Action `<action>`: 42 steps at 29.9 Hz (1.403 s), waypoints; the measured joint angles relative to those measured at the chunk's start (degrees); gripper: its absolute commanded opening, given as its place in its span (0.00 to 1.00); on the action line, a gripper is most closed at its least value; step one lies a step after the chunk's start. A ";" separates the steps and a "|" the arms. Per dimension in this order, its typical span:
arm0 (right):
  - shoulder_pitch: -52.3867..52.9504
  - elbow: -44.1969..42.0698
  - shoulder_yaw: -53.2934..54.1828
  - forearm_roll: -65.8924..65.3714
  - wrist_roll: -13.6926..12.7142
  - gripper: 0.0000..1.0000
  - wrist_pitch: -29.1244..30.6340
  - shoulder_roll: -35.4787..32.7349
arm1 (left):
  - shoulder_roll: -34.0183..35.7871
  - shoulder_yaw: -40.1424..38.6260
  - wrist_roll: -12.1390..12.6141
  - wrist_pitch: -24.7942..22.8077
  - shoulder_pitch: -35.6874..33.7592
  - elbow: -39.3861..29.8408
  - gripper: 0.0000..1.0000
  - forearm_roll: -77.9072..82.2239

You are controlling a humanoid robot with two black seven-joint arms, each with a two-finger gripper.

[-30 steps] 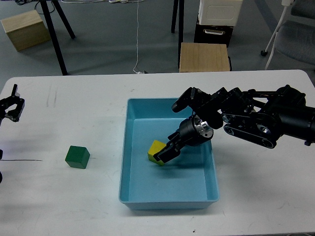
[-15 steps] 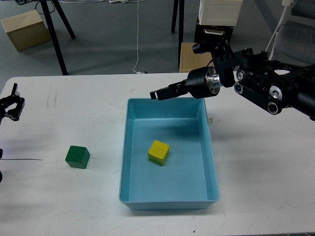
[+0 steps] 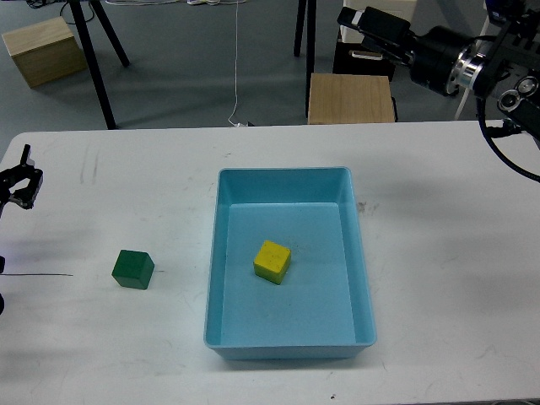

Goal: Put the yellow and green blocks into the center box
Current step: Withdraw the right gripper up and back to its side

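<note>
The yellow block (image 3: 272,261) lies on the floor of the light blue box (image 3: 218,253) at the table's centre, with nothing touching it. The green block (image 3: 133,269) sits on the white table, left of the box and apart from it. My right gripper (image 3: 361,18) is raised high at the upper right, beyond the table's far edge. It is empty and its fingers look parted. My left gripper (image 3: 24,179) hovers at the table's left edge, open and empty, well to the upper left of the green block.
A wooden stool (image 3: 350,98) and a dark cabinet (image 3: 364,57) stand behind the table's far edge. A tripod leg (image 3: 94,67) and a wooden box (image 3: 42,51) are on the floor at the back left. A chair base (image 3: 472,67) is at the back right.
My right gripper let go of the yellow block inside the box. It then rose and swung back to the upper right. The left arm and the green block have not moved.
</note>
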 measured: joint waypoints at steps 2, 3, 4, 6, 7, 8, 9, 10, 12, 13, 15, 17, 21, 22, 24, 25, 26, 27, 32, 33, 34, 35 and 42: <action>-2.14 1.51 0.63 6.27 0.00 0.99 -1.99 -2.96 | -0.03 0.00 0.00 0.00 0.06 0.00 1.00 0.00; -3.24 2.03 1.06 10.33 0.00 0.99 -3.04 -4.30 | -0.03 0.00 0.00 0.00 0.07 0.00 1.00 0.00; -4.29 2.40 1.49 14.38 0.00 0.99 -3.84 -5.31 | -0.03 0.00 0.00 0.00 0.08 0.00 1.00 0.00; -6.74 3.00 2.45 24.47 0.00 0.99 -5.04 -7.51 | -0.04 0.03 0.00 0.00 0.13 0.00 1.00 0.00; -8.05 3.25 2.81 29.61 0.00 0.99 -5.32 -8.65 | -0.04 0.06 0.00 0.00 0.17 0.00 1.00 0.00; -9.39 3.60 3.03 35.39 0.00 0.99 -5.45 -9.84 | -0.04 0.09 0.00 0.00 0.20 0.00 1.00 0.00; -10.48 3.99 3.16 40.48 0.00 0.99 -5.51 -10.88 | -0.04 0.12 0.00 0.00 0.23 0.00 1.00 0.00; -11.79 4.59 3.27 46.24 -0.01 0.99 -5.53 -12.00 | -0.04 0.17 0.00 0.00 0.24 0.00 1.00 0.00; -14.54 6.12 3.35 56.69 0.00 0.99 -5.52 -13.73 | -0.04 0.26 0.00 0.00 0.25 -0.01 1.00 0.00; -15.89 6.85 3.40 61.18 -0.01 0.99 -5.52 -14.28 | -0.04 0.30 0.00 0.00 0.26 0.00 1.00 0.00; -18.35 7.95 3.58 68.03 -0.01 0.99 -5.50 -14.71 | -0.04 0.34 0.00 0.00 0.26 0.00 1.00 0.00; -20.86 8.90 4.23 74.01 -0.01 0.99 -5.48 -14.63 | -0.04 0.35 0.00 0.00 0.26 -0.01 1.00 -0.04; -24.76 11.46 5.96 82.68 -0.01 0.99 -5.01 -13.87 | -0.04 0.42 0.00 0.00 0.32 0.00 1.00 -0.07; -25.51 12.33 6.67 84.88 0.00 0.99 -4.91 -13.74 | -0.04 0.43 0.00 0.00 0.35 0.00 1.00 -0.08; -26.97 13.65 8.59 89.72 0.00 0.99 -4.09 -13.45 | -0.04 0.44 0.00 0.00 0.44 0.00 1.00 -0.09; -27.50 13.97 9.47 91.93 0.00 0.99 -3.42 -13.17 | -0.04 0.44 0.00 0.00 0.48 0.00 1.00 -0.09; -28.01 14.28 10.44 94.31 0.00 0.99 -2.49 -12.67 | -0.04 0.44 0.00 0.00 0.49 0.00 1.00 -0.10; -28.45 14.52 11.26 96.31 0.01 0.99 -1.56 -12.08 | -0.03 0.44 0.00 0.00 0.49 0.00 1.00 -0.10; -29.32 14.60 13.87 99.81 0.01 0.99 1.60 -9.41 | 0.04 0.44 0.00 0.00 0.49 0.00 1.00 -0.10; -29.48 14.60 14.17 99.90 0.01 0.99 2.76 -9.16 | 0.04 0.44 0.00 0.00 0.49 0.00 1.00 -0.10; -29.70 14.57 14.36 99.92 0.01 0.99 4.49 -9.01 | 0.05 0.44 0.00 0.00 0.50 0.00 1.00 -0.10; -29.85 14.53 14.43 99.92 0.01 0.99 6.04 -8.92 | 0.06 0.44 0.04 0.00 0.50 0.02 1.00 -0.10; -30.97 14.47 14.03 99.43 -0.24 0.99 12.07 -8.69 | 0.66 0.61 2.37 0.00 0.51 2.82 1.00 0.06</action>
